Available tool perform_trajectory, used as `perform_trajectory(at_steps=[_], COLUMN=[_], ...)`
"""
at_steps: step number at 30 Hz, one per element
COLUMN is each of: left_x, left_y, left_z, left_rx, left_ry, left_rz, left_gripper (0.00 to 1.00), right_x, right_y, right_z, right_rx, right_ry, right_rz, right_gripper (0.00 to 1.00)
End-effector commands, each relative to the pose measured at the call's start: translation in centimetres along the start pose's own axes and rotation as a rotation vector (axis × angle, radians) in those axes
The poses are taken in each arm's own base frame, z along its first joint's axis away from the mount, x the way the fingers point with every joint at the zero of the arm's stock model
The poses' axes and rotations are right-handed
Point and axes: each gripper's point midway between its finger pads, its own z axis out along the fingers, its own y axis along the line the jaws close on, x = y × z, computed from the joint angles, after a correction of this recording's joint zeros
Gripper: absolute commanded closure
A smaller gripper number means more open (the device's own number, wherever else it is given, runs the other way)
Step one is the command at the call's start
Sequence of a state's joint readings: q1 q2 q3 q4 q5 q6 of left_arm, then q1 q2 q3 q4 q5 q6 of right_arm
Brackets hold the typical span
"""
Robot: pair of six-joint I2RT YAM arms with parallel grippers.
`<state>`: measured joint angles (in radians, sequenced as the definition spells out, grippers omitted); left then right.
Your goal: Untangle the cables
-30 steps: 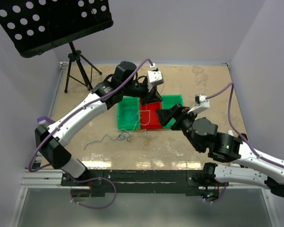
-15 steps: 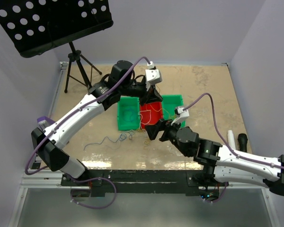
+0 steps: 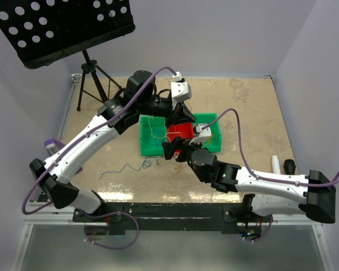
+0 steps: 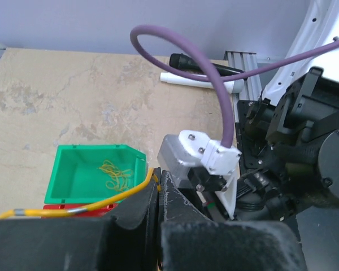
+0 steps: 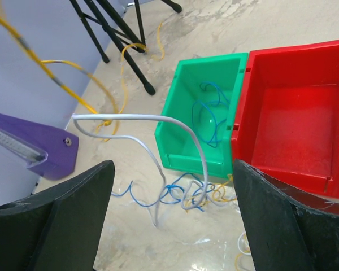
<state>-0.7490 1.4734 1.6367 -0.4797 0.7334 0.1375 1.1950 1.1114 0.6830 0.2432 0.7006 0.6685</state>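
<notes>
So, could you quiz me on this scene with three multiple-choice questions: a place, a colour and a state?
1. Where does the looped blue cable lie? A in the red bin; B in the green bin; C on the music stand.
2. What colour is the cable in the left gripper? A yellow; B black; C pink.
3. How is the right gripper? A shut on a cable; B open, holding nothing; C out of view.
Answers: 1 B, the right wrist view shows it inside that bin. 2 A, the shut fingers pinch a yellow cable. 3 B, its fingers stand wide apart, gripping nothing.
</notes>
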Motion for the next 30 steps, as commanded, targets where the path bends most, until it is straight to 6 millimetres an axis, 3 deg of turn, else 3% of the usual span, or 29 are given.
perform_trajectory(at_steps=[1,5,10,15,19,24,30], left_x=[-3.3,-3.5,-4.0,-5.1,-5.6,-7.5,-10.7], left_y=[-1.4,-1.3,-0.8,-0.2,0.3,0.9,2.6], left_z=[-1.1,-1.1,-1.3,-1.7,-1.9,-2.1,-2.1], left_rx=[0.018,0.008,-0.024,-0.062,-0.084,-0.116,-0.191], left_ry=[-0.072,-0.079,-0.086,-0.104,-0.110,-0.143,-0.211], left_rz=[0.028,0.036,0.069,0.120,0.143,0.172,0.201], left_gripper=[1.00,1.00,1.00,1.00,1.00,1.00,1.00], right_x=[-3.7,-3.2,-0.6,3.3,4.1,6.3,14.8], right_y=[2.6,3.4,3.4,0.9,-0.5,-1.2,-1.7], right_z=[0.6,1.0,1.2,0.1,-1.0,-1.8,-3.8], right_rx=[-0.042,-0.064,-0.085,-0.058,-0.045,-0.036,-0.014], right_ry=[-0.117,-0.101,-0.026,0.063,0.080,0.133,0.325], right_rz=[0.092,0.112,0.152,0.191,0.212,0.227,0.214], right_gripper=[0.12,0.21,0.44,0.76,1.00,1.00,1.00])
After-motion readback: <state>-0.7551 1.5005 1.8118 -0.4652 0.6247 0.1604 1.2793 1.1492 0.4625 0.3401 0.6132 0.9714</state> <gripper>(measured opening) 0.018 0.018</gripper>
